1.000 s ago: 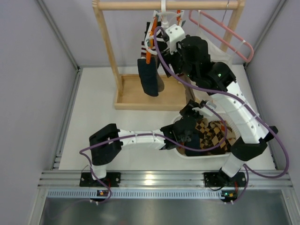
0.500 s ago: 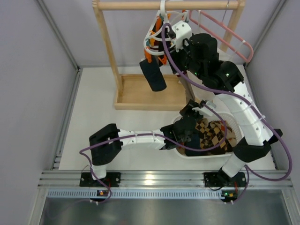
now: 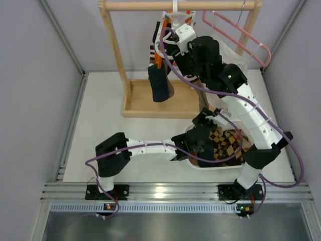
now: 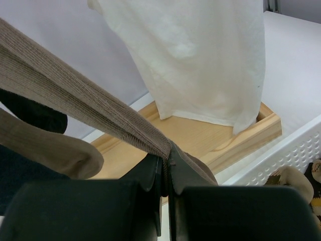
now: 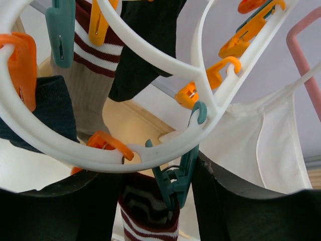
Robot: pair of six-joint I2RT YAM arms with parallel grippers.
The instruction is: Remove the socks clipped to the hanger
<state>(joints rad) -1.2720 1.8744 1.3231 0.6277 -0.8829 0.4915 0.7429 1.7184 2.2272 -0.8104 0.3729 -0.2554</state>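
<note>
The white ring hanger (image 3: 173,22) hangs from the wooden rack's top bar and fills the right wrist view (image 5: 150,55). A dark navy sock (image 3: 159,83) dangles from it. My right gripper (image 3: 169,49) is up at the hanger, its jaws open (image 5: 155,186) on either side of a teal clip (image 5: 178,181) that holds a maroon-and-white striped sock (image 5: 145,216). More socks hang from orange and teal clips behind. My left gripper (image 3: 203,120) is low by the basket, shut (image 4: 167,165) on a ribbed brown sock (image 4: 75,95) stretched taut up to the left.
The wooden rack (image 3: 115,55) has a tray base (image 4: 200,135). A pink wire hanger (image 3: 241,32) and a white mesh bag (image 3: 228,52) hang at the right. A white basket (image 3: 220,165) holding argyle socks (image 3: 225,143) stands at the near right.
The right gripper and the hanger swung right and up, then came back left. The navy sock swung with them. The left arm has not moved.
</note>
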